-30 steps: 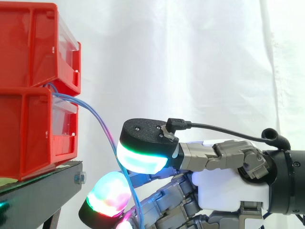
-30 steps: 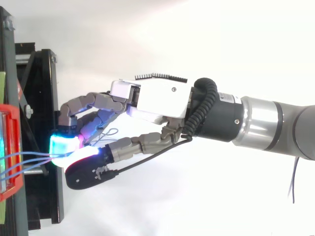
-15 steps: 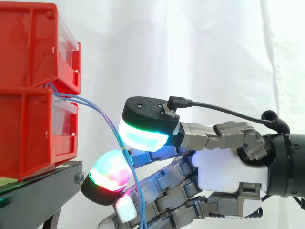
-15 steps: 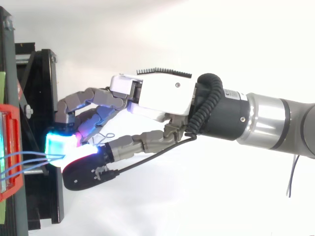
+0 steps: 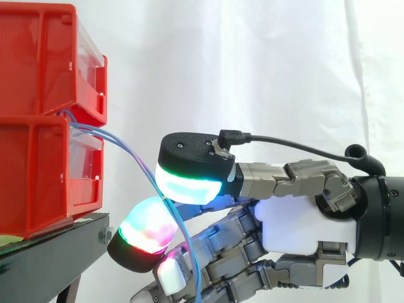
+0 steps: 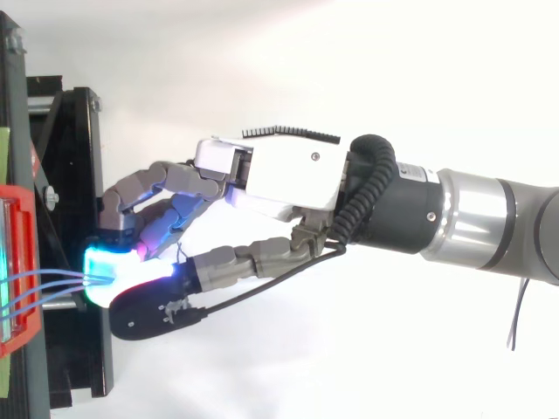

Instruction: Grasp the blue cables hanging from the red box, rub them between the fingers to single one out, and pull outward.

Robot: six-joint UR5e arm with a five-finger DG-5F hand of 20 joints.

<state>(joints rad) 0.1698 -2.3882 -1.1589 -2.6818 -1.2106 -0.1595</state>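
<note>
The blue cables [image 5: 113, 139] leave the red box [image 5: 38, 183] at the gap between its upper and lower bins, on the side facing the robot hand [image 5: 297, 233]. In the side view they arc outward and downward from the red box as several thin strands lying close together. They pass under the front edge of the thumb pad [image 5: 189, 186], which glows white and cyan with a green rim. They then slip down past the edge of a finger pad [image 5: 146, 230] lit red, green and magenta. Below that point they hang in front of the other curled fingers and run off the bottom of the view.

The robot hand reaches toward the red box with its fingertips just short of the box front, above the outer end of the black stand [image 5: 57, 252] that carries the box. Its thumb and fingers are curled toward each other and clamped on the blue cables, which are nipped between the thumb pad and the glowing finger pad.

In the top view the cables [image 6: 61, 279] stretch from the red box [image 6: 26, 218] across to the cyan-lit pad [image 6: 109, 260]. There they vanish between it and the black-backed thumb [image 6: 148, 310]. A white curtain [image 5: 252, 76] hangs behind.
</note>
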